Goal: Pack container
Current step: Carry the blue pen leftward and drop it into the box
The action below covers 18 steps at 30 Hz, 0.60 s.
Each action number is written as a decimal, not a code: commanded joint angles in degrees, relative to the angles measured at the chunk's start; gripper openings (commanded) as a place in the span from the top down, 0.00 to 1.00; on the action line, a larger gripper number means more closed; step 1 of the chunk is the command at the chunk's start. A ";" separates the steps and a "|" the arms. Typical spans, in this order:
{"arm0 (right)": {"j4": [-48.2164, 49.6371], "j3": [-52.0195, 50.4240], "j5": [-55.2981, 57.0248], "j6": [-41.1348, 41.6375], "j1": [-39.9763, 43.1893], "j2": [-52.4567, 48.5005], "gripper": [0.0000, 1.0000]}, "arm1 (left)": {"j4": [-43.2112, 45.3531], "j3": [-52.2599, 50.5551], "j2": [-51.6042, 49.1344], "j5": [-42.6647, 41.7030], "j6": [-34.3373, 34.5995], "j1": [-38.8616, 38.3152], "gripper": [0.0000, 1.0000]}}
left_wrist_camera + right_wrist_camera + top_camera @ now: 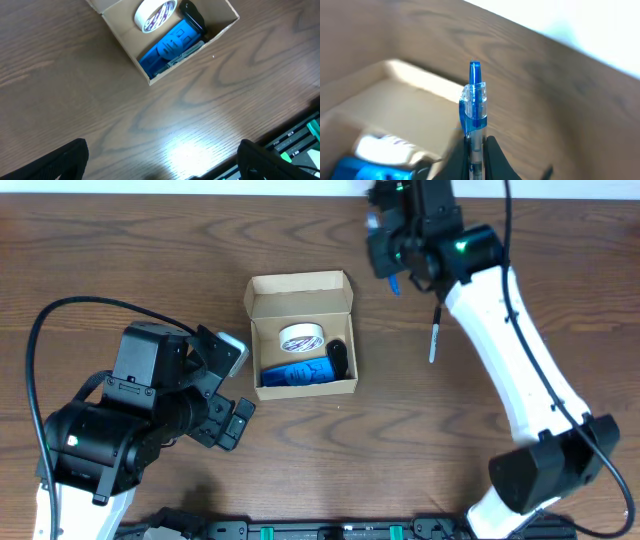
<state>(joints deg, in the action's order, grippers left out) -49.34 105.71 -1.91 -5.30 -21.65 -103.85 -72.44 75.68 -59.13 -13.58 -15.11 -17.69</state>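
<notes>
The container (pixel 300 290), a small tan cardboard box with its lid flap open, sits mid-table holding a white tape roll (pixel 300 339), a blue object (pixel 298 373) and a black item (pixel 339 358). In the left wrist view the container (pixel 120 35) shows the same contents. My right gripper (pixel 392 268) hovers above the table to the right of the box's far corner, shut on a blue-capped clear pen (pixel 475 105) that sticks out between its fingers (pixel 495 155). My left gripper (pixel 232 395) stands open over bare wood left of the box's near side, its fingers (pixel 60 162) far apart.
A second pen (pixel 434 340), white with a dark tip, lies on the wood right of the box, beside the right arm. The table's near edge with a black rail (pixel 330 530) runs along the bottom. A pale wall borders the far edge.
</notes>
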 commanded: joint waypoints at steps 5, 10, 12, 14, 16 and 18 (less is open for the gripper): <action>-4.11 -0.50 -14.99 -28.63 -6.97 -1.44 0.99 | -0.24 0.98 -0.04 -0.39 -0.76 0.02 0.05; -8.48 -0.50 -18.10 -42.38 -9.55 -2.60 0.99 | -0.24 0.98 -0.04 -0.39 -0.76 0.02 0.05; -9.79 -0.50 -18.21 -46.14 -10.25 -3.72 0.99 | -0.24 0.98 -0.04 -0.39 -0.76 0.02 0.05; -10.99 -0.50 -19.06 -48.94 -10.73 -5.14 0.99 | -0.24 0.98 -0.04 -0.39 -0.76 0.02 0.05; -11.63 -0.50 -20.31 -50.31 -11.15 -6.75 0.99 | -0.24 0.98 -0.04 -0.39 -0.76 0.02 0.05; -11.63 -0.50 -20.87 -50.29 -11.65 -8.50 0.99 | -0.24 0.98 -0.04 -0.39 -0.76 0.02 0.05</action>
<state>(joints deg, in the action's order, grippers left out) -60.66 105.51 -19.86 -50.35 -32.21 -109.32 -72.44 75.68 -59.13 -13.58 -15.11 -17.69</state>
